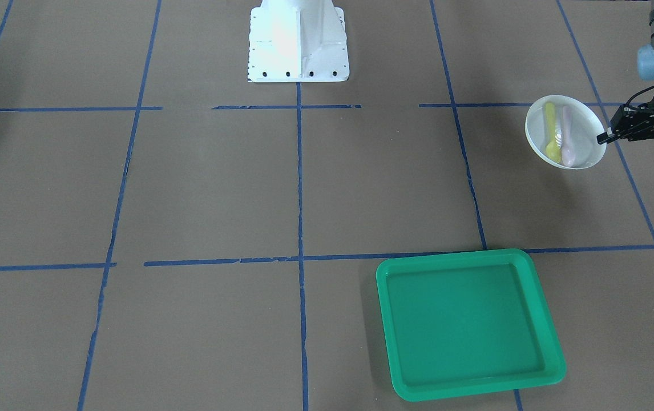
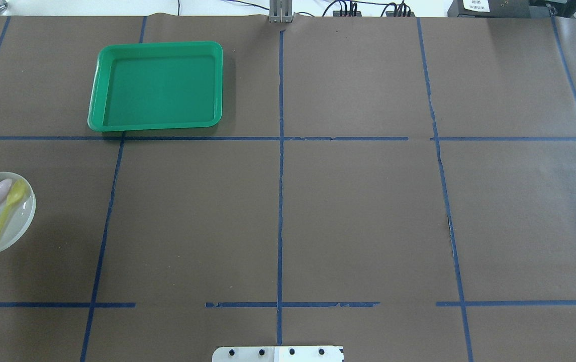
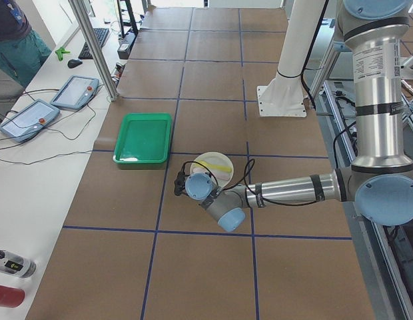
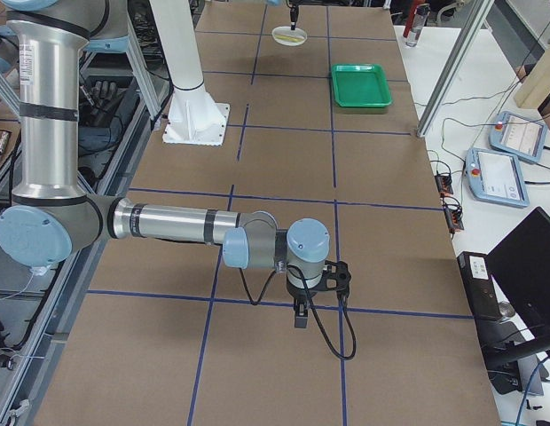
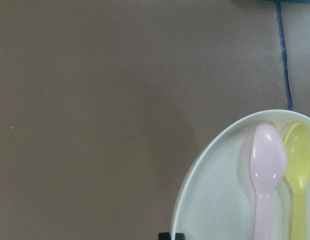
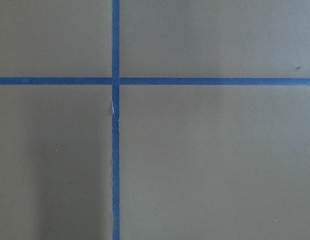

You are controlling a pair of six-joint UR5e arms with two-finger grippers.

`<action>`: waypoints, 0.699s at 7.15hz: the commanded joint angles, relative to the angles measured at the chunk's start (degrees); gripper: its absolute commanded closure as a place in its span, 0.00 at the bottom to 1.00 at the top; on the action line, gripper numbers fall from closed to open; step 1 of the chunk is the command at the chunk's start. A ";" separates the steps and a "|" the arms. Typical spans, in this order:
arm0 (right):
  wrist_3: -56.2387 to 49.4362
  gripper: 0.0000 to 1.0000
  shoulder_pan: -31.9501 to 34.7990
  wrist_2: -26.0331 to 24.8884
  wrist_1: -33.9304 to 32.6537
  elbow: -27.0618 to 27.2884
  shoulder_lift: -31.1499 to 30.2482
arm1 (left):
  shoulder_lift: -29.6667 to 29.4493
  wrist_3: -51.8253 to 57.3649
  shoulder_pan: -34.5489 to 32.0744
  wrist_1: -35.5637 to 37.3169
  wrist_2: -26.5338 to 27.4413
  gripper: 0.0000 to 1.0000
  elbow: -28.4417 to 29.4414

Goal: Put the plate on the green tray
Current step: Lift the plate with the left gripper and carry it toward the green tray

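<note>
My left claw (image 1: 605,137) is pinched shut on the rim of the plate (image 1: 586,127). One black fingertip sits over the lip, and the jaws are nearly together with only the thin rim between them. The plate juts out from the claw toward the table's middle. In the wrist view it throws a soft shadow on the paper beside it, so it looks held off the table (image 1: 218,188).

Just past the fingertips, a pink spoon (image 1: 567,140) and a yellow spoon (image 1: 551,131) lie side by side in the plate, the pink one nearer the claw.

There is white lettering on the claw's body, and a label (image 3: 376,63) on the left arm's upright link. Both are too small for me to read.

The overhead view cuts the plate off at its border and leaves the claw out of frame.

Ahead of the claw, away from the robot's base (image 1: 298,43), brown paper crossed by blue tape lines (image 1: 300,188) runs out to the green tray (image 1: 464,319). The tray lies flat, well apart from the plate, farther out and off toward the table's middle. Its near lip sits just beyond a tape line and its far lip is near the table's outer edge.

Farthest off, the right claw (image 4: 300,319) points down near a tape line. It shows only in the side view, so I cannot tell how its jaws stand.
</note>
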 commanded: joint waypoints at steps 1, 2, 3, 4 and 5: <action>0.00 0.00 0.00 0.00 -0.01 0.00 0.00 | -9.86 -2.42 0.04 7.91 2.04 1.00 1.54; 0.00 0.00 0.00 0.00 -0.01 0.00 0.00 | -15.39 -7.39 0.56 10.04 6.67 1.00 2.94; 0.00 0.00 0.00 0.00 -0.01 0.00 0.00 | -20.32 -12.31 3.27 9.98 7.41 1.00 6.52; 0.00 0.00 0.00 0.00 -0.01 0.00 0.00 | -25.67 -14.62 4.86 10.06 11.77 1.00 11.43; 0.00 0.00 0.00 0.00 -0.01 0.00 0.00 | -29.03 -17.08 5.75 9.80 15.38 1.00 14.61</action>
